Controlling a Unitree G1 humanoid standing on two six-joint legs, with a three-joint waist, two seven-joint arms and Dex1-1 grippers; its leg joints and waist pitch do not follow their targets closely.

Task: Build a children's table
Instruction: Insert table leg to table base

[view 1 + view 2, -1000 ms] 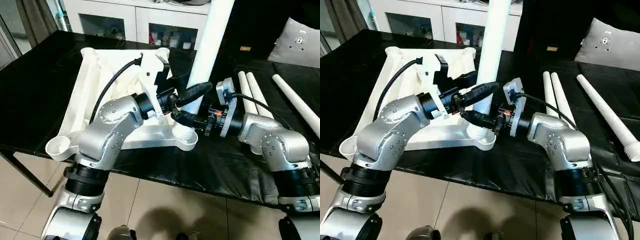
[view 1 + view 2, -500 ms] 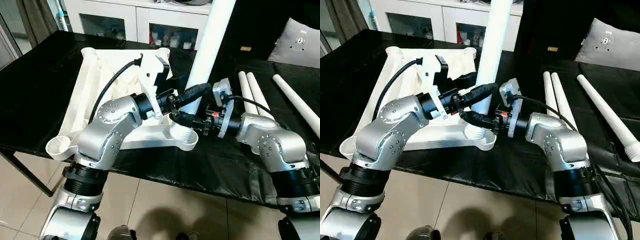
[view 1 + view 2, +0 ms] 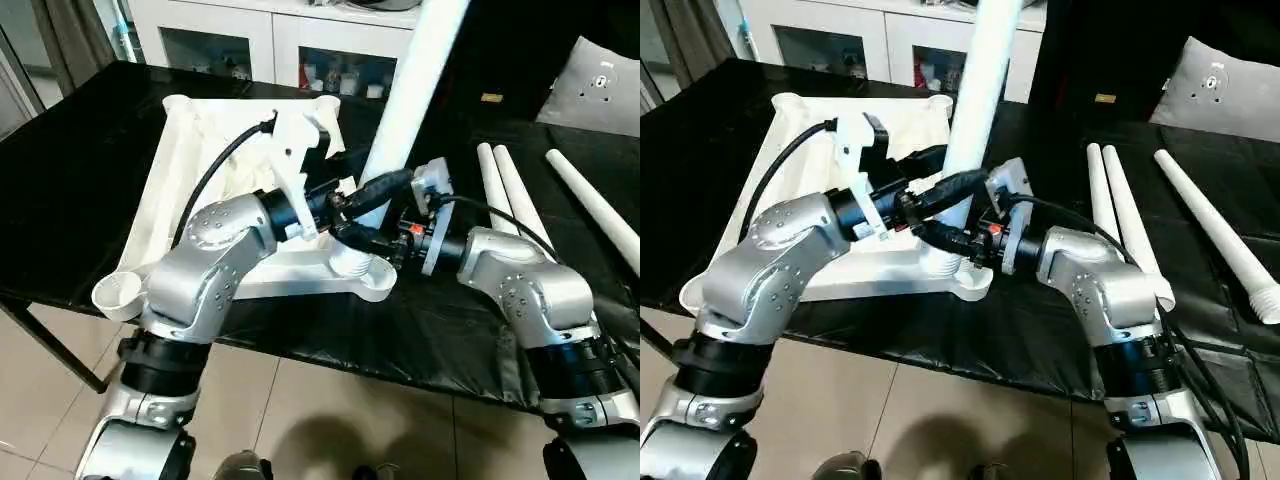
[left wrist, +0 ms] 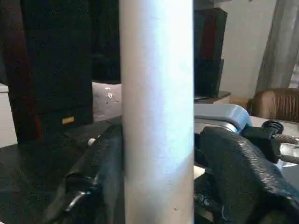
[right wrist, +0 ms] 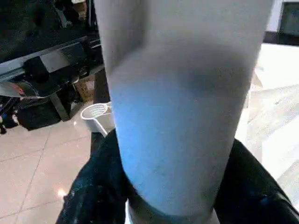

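The children's table top (image 3: 185, 150) lies white and upside down on the black work table. One white leg (image 3: 405, 95) is held with its threaded end just left of the near right corner socket (image 3: 362, 275), leaning a little to the right. My left gripper (image 3: 375, 210) straddles the leg low down and is open: one finger (image 4: 105, 177) lies against the tube and the other (image 4: 233, 172) stands just off it. From the other side, my right gripper (image 3: 372, 245) is shut on the leg (image 5: 182, 102) close above its threaded collar, with a finger (image 5: 93, 191) pressed to the tube on each side.
Three spare legs lie on the black cloth at the right, two side by side (image 3: 503, 185) and one further out (image 3: 595, 205). A grey-white panel (image 3: 605, 85) sits at the far right. A glass-door cabinet (image 3: 270, 40) stands behind the table. The table's front edge (image 3: 330, 360) runs below my forearms.
My left gripper's fingers have spread slightly off the leg and its wrist has rolled. My right arm has pushed in to the left and its fingers have closed on the leg.
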